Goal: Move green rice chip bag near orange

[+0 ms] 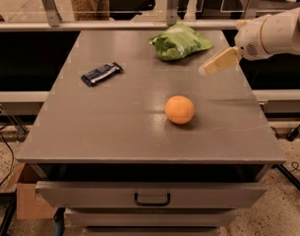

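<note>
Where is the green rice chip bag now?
The bag lies at the table's far edge, beyond the orange; the gripper hovers to its right.

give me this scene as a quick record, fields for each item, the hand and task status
bag: green rice chip bag, far end of the table, right of centre
fruit: orange, nearer the front, apart from the bag
other: dark blue wrapped bar, left side
hand: hand, over the table's right side, beside the bag, not touching it
status: bag not yet grasped
</note>
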{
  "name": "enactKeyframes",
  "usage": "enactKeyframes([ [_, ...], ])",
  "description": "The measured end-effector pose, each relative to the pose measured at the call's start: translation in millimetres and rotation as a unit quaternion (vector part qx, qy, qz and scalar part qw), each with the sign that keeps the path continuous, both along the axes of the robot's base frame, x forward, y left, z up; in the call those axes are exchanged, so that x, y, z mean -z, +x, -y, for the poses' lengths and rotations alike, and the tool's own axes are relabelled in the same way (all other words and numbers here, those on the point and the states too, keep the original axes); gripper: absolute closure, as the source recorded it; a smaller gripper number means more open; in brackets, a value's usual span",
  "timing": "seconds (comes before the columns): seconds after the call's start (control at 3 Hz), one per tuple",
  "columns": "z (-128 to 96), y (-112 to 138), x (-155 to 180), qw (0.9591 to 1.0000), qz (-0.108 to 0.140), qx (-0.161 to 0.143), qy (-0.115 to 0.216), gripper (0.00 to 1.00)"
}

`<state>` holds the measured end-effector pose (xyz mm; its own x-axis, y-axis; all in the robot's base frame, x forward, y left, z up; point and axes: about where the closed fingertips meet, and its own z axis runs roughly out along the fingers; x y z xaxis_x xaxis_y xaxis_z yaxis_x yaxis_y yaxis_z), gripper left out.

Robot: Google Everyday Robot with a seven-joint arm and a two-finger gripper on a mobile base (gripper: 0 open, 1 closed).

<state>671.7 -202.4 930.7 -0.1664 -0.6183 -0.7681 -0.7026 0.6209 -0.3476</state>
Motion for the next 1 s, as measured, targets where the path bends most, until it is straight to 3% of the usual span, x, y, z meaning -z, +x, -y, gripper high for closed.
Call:
enactKeyframes([
  [0.33,-17.7,25.4,16.8,0.9989,-0.002,0.009,0.045,0.0],
  [1.0,-66.2,67.2,25.7,0.9958,0.013,-0.011,0.09,0.0],
])
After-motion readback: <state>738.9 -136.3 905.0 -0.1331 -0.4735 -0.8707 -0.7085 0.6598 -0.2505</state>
